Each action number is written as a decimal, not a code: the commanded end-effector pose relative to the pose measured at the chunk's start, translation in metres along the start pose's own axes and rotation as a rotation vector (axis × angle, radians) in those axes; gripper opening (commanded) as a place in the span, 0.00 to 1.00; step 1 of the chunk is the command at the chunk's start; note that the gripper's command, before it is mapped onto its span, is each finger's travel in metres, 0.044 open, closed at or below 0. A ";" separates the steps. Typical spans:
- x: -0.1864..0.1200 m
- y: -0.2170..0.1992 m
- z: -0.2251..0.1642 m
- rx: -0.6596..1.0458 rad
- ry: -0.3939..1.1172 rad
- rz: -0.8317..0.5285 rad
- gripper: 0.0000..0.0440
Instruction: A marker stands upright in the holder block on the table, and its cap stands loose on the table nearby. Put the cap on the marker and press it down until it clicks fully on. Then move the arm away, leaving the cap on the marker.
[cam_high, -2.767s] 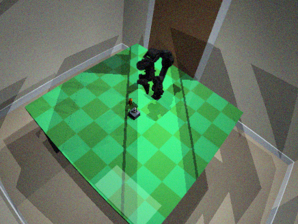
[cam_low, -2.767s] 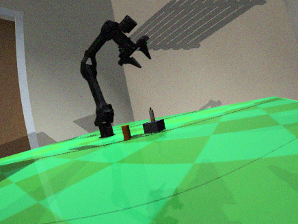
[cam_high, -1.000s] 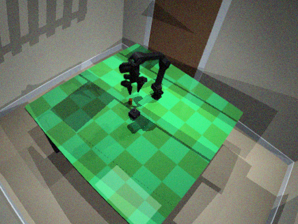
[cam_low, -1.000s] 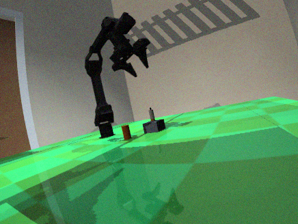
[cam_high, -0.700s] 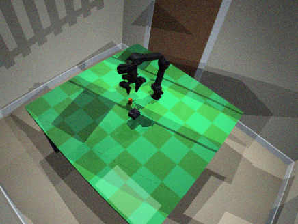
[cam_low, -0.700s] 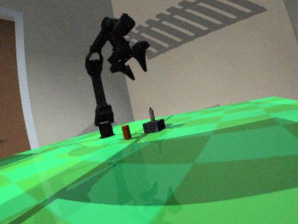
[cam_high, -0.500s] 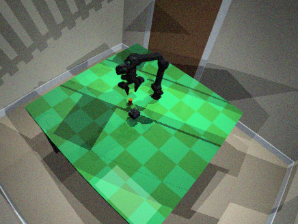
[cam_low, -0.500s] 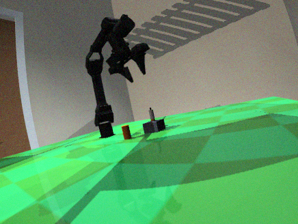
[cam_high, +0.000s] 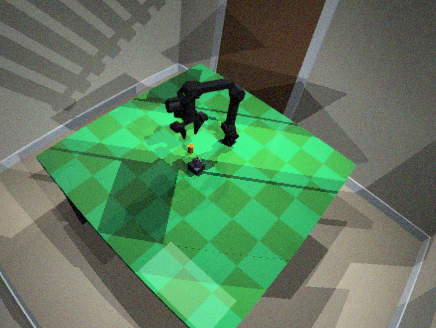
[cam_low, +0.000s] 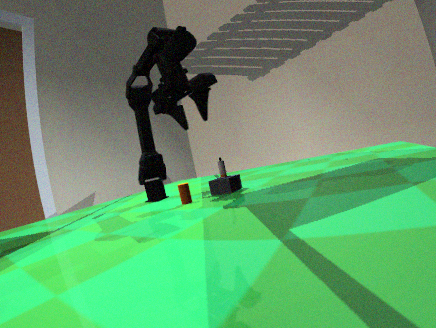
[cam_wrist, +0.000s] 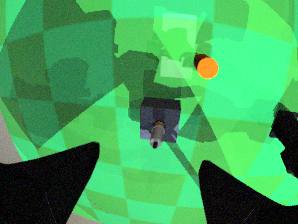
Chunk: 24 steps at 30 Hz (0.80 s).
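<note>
Though the wrist view cuts off the claw (cam_high: 190, 136) (cam_low: 197, 125) (cam_wrist: 150, 153), the arm (cam_high: 233, 111) (cam_low: 144, 122) bends high above the table (cam_high: 210, 225) (cam_low: 150, 270) (cam_wrist: 135, 192), fingers apart and pointing down. The dark block (cam_high: 196, 166) (cam_low: 225, 186) (cam_wrist: 149, 104) holds the upright marker (cam_low: 222, 168) (cam_wrist: 156, 134); the orange cap (cam_high: 190, 149) (cam_low: 185, 193) (cam_wrist: 207, 67) stands near it.

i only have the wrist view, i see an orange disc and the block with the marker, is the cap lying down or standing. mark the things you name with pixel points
Observer: Standing. The exterior view shows the cap (cam_high: 190, 149) (cam_low: 185, 193) (cam_wrist: 207, 67) as an upright orange cylinder on the table.
Operator: and how high are the jaws
Observer: In the exterior view the jaws' tips hang well above the top of the marker (cam_low: 222, 167) (cam_wrist: 157, 134) in its block (cam_high: 196, 166) (cam_low: 225, 185) (cam_wrist: 160, 110).
Operator: where is the arm's foot from the cap
Observer: The top view shows the arm's foot (cam_high: 229, 139) (cam_low: 155, 190) on the table, apart from the cap.
</note>
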<state>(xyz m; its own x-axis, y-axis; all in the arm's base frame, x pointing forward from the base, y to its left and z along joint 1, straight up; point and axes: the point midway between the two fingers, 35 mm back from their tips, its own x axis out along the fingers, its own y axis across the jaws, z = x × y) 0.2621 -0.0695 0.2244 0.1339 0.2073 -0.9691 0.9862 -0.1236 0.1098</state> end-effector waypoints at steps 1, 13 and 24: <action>0.009 -0.004 0.009 -0.003 -0.012 -0.046 0.73; 0.025 -0.014 0.028 -0.009 -0.045 -0.131 0.72; 0.040 -0.026 0.041 -0.017 -0.066 -0.221 0.72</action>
<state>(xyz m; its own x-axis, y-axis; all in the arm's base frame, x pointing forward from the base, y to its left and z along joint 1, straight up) 0.2437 -0.0953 0.1831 -0.0455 0.1614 -0.9858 0.9950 -0.0803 -0.0591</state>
